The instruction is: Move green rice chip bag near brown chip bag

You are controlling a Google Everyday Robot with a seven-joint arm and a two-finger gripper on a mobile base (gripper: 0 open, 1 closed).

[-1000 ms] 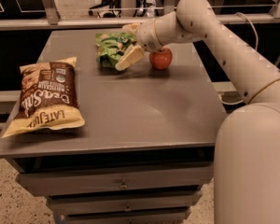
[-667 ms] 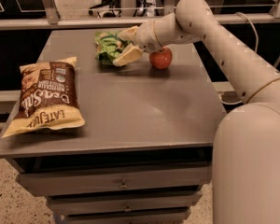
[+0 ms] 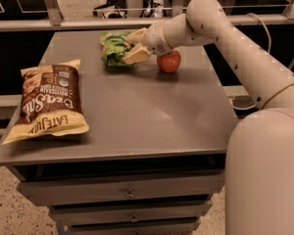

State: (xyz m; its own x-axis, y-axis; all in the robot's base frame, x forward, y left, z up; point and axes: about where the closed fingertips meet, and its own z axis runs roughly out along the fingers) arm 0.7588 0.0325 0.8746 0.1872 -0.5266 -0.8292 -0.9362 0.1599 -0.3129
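- Green bag (image 3: pixel 111 48) sits at the back of the grey worktop (image 3: pixel 152 111), just left of a red apple (image 3: pixel 169 61).
- The gripper (image 3: pixel 125 49) is right at the bag's right end, reaching in from the right with the arm (image 3: pixel 220 28) passing over the apple.
- The fingers (image 3: pixel 135 56) sit one on either side of the bag and look closed onto its crinkled edge.
- Brown bag (image 3: pixel 49 102) lies flat at the front left, well apart from the green one, its near end just short of the worktop edge.
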